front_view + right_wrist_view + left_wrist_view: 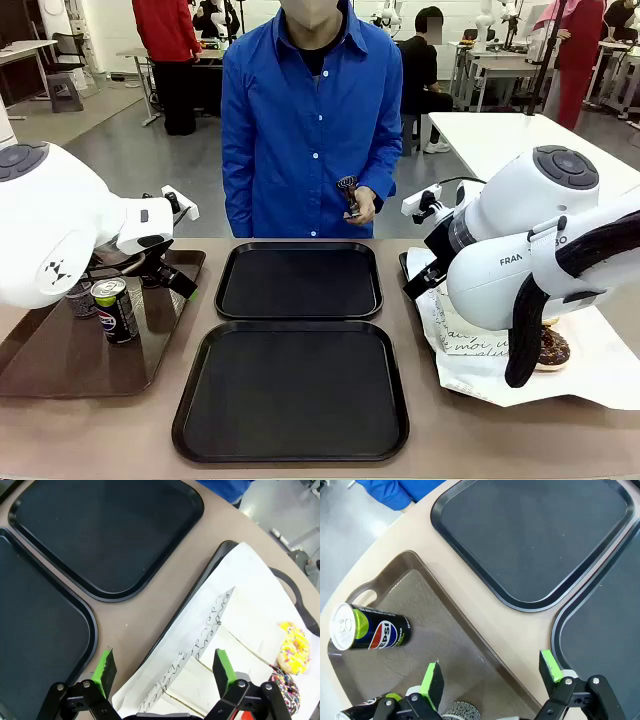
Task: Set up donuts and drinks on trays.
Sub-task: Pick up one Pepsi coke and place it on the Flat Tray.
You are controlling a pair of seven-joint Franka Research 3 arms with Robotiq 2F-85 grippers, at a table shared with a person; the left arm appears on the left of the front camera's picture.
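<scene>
Left wrist view: left gripper [490, 669] fingers spread wide, grasping nothing, above brown tray [445, 625] edge; Pepsi can [370, 630] upright on it. Right wrist view: right gripper [164, 661] released, over white paper [240, 625]; yellow donut [294, 647] and chocolate donut [285, 690] on paper. Black trays [298, 282] mid-table.

We look from between the arms across the table [450, 435] at the person [310, 130]. Our left wrist camera hangs close above the brown tray [430, 610], our right above the white paper [250, 605]. All views share the black trays [530, 540].
</scene>
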